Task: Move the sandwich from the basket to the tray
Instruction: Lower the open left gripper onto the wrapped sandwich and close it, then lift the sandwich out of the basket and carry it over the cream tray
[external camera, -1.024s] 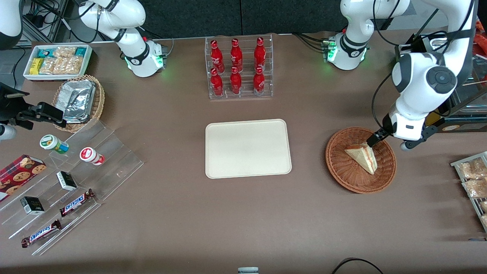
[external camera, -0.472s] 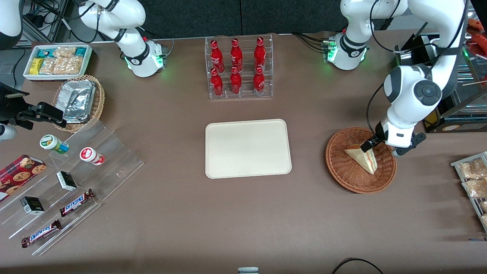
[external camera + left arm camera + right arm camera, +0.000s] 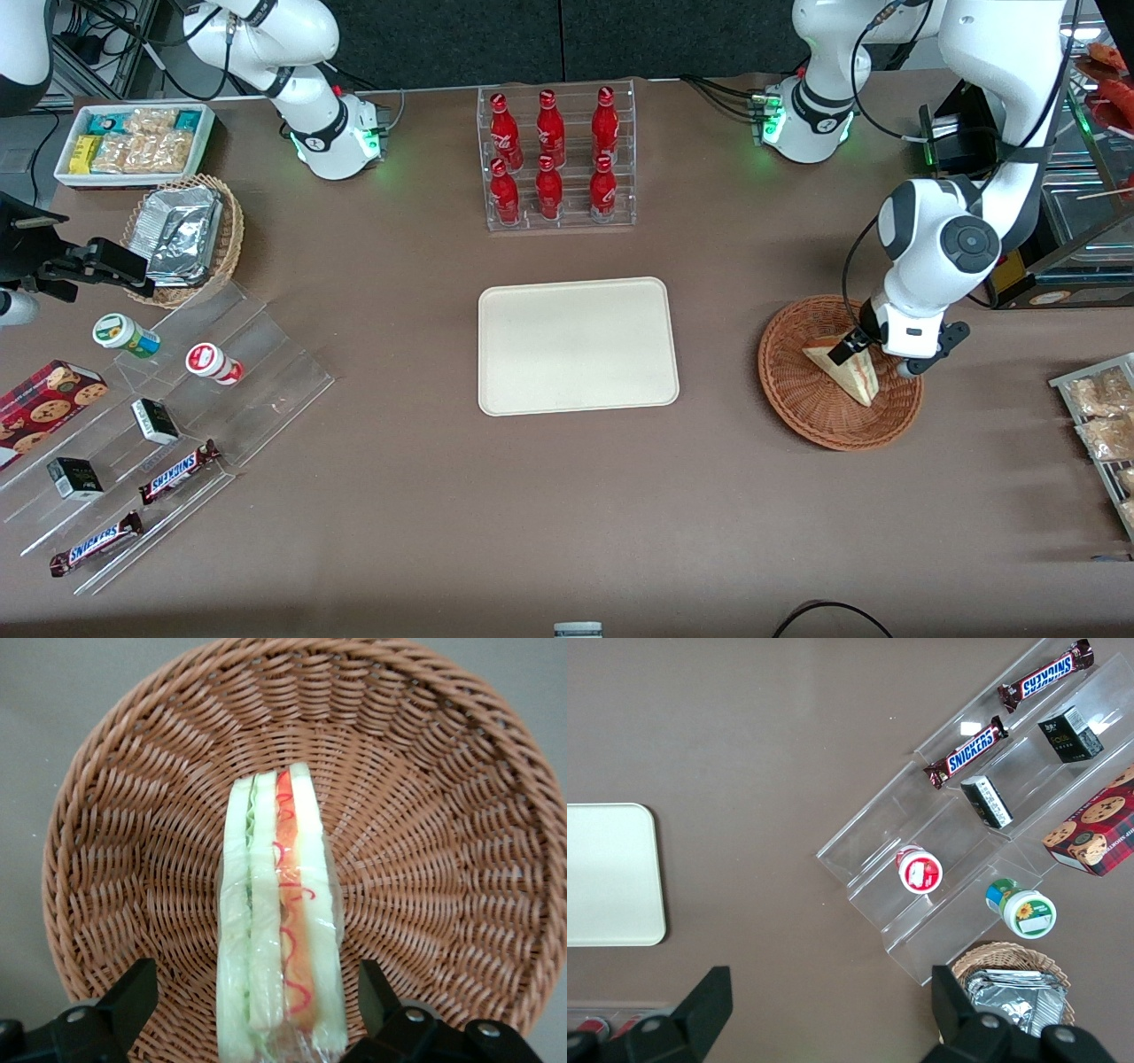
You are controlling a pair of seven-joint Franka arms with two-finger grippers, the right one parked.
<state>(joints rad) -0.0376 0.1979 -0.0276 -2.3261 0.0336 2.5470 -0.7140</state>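
Sandwich [image 3: 279,930] on edge in basket [image 3: 115,859], red-white filling showing; claw [image 3: 257,1010] spread astride it

Sandwich [image 3: 279,921] on edge in basket [image 3: 443,815] — tray [image 3: 578,346] bare.

The pincer [image 3: 852,347] hides the sandwich's [image 3: 849,370] upper corner; the basket [image 3: 115,815] rim is cut off.

You have six red bottles [image 3: 554,159] in a clear rack. Toward the parked arm's end, two Snickers bars [image 3: 137,505] lie on clear steps beside a cookie box [image 3: 40,409].
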